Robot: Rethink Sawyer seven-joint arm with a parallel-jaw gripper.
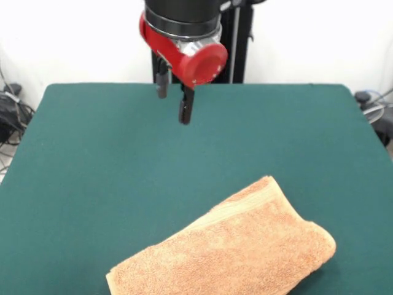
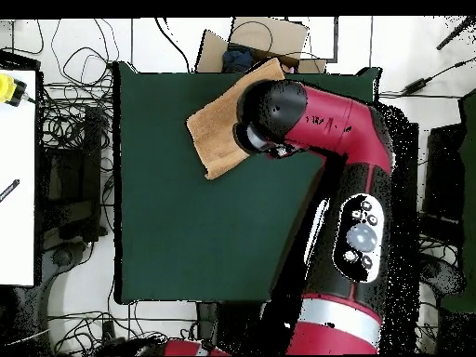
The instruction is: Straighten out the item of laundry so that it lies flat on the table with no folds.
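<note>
The towel (image 1: 245,252) looked like rough, looped terry cloth; the surface (image 1: 92,172) was matt green felt; the arm's shell (image 2: 325,121) was glossy red plastic.

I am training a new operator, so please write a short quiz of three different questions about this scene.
1. True or false: the towel lies fully flat in a single layer.
2. Is the claw touching the towel? A) yes, gripping it B) no, it hangs above the bare table C) it presses on it
3. Fill in: the claw's two fingers are ____, with nothing between them.

Key: 1 false, it is folded with layered edges showing; 2 B; 3 apart.
</note>
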